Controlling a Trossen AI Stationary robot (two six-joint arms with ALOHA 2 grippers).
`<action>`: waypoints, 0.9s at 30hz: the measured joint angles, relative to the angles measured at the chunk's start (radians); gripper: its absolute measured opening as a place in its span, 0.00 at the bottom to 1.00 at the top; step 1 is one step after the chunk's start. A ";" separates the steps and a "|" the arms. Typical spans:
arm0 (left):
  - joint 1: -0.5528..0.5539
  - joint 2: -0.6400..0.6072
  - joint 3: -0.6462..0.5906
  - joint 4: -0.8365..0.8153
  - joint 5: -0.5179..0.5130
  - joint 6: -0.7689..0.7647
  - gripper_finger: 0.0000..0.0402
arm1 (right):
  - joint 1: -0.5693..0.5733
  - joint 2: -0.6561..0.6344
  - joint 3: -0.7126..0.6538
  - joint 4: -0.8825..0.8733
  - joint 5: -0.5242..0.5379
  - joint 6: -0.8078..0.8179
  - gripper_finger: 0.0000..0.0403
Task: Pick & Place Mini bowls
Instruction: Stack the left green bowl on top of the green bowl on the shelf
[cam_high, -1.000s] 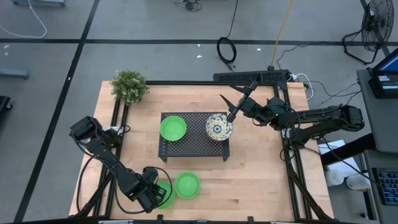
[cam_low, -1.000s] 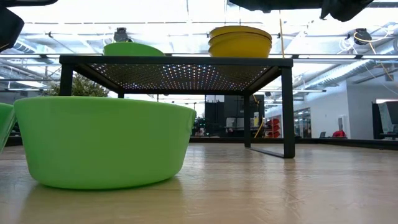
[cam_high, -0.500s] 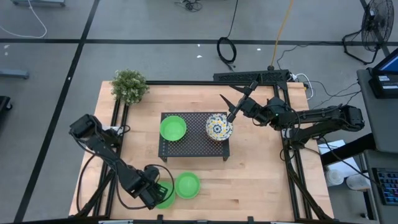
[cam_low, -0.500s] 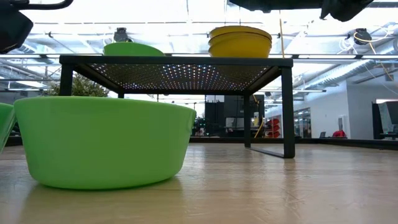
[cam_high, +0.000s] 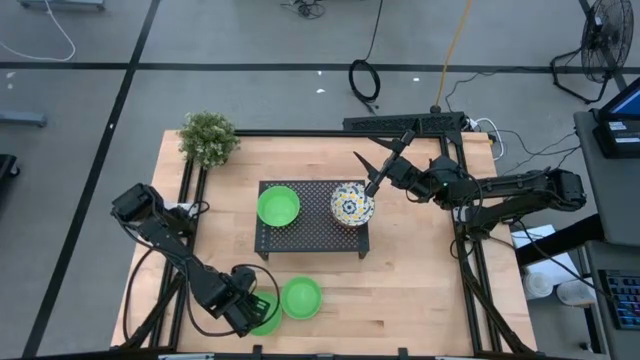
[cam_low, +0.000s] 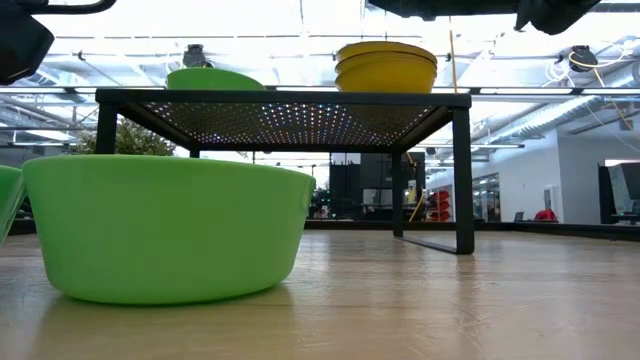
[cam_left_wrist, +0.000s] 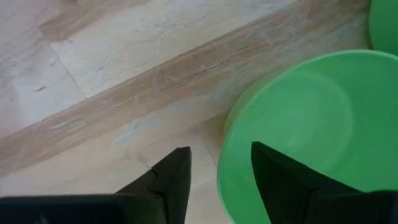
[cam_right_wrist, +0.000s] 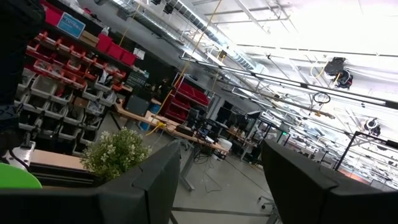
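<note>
Wooden counter carries 2 green bowls near its front edge. Left hand, fingers apart, straddles one green bowl's rim; the neighbouring bowl just beside could get bumped. Right hand waits spread beside the floral bowl.

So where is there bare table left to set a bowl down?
Bare wood right of the black rack, and between the plant and the rack. It is crowded at the front left: two green bowls with the left gripper over one.

table: light wood top | on it, back left corner: small bushy plant | middle: black rack with holes standing on legs | front left: two green bowls side by side, one in plain sight, the other partly hidden
</note>
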 joint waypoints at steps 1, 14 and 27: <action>0.000 0.000 0.000 0.000 0.000 0.002 0.43 | 0.000 0.000 0.000 0.000 0.000 0.000 0.53; 0.000 0.000 0.000 0.001 -0.018 0.034 0.43 | 0.000 0.000 0.000 0.000 0.000 0.000 0.53; 0.000 0.000 0.000 0.004 -0.018 0.033 0.43 | 0.000 0.000 0.000 0.000 0.000 0.000 0.53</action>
